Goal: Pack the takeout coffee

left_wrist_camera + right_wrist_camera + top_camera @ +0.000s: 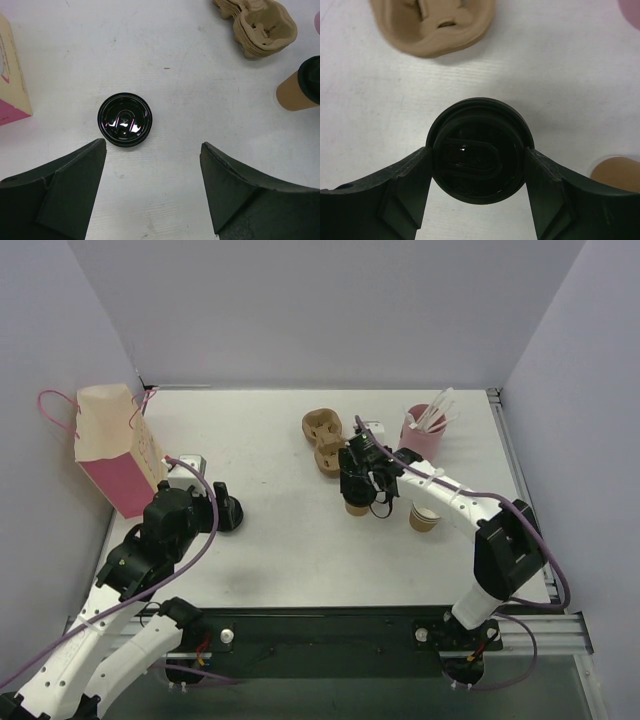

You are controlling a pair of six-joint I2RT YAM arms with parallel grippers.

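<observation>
Small kraft-brown paper cups are on the right half of the table [280,560]. The left one, the lidded cup [356,507], is upright and capped with a glossy black lid [479,131] that has a raised oval on top. It is near the front of the pulp tray [323,435]. I cannot tell whether its base rests on the surface. My right gripper [478,151] comes down over it, with both fingers pressed against opposite sides of the lid's rim, pinching it. To its right the open cups stand nested in a stack, the same brown, close beside my right forearm.

My left gripper [152,147] hangs over the table's left half with its jaws spread wide, holding nothing. A loose lid [125,121], black and shiny, lies flat just beyond its fingertips.

The table is matte white. At its far left edge a paper bag [112,445] stands upright, kraft above and pink below, with pink cord handles. The tray, with two hollows, sits at centre back. A pink cup [425,437] holding white sticks stands at right back. Pale lilac-grey walls [320,310] close in on three sides.
</observation>
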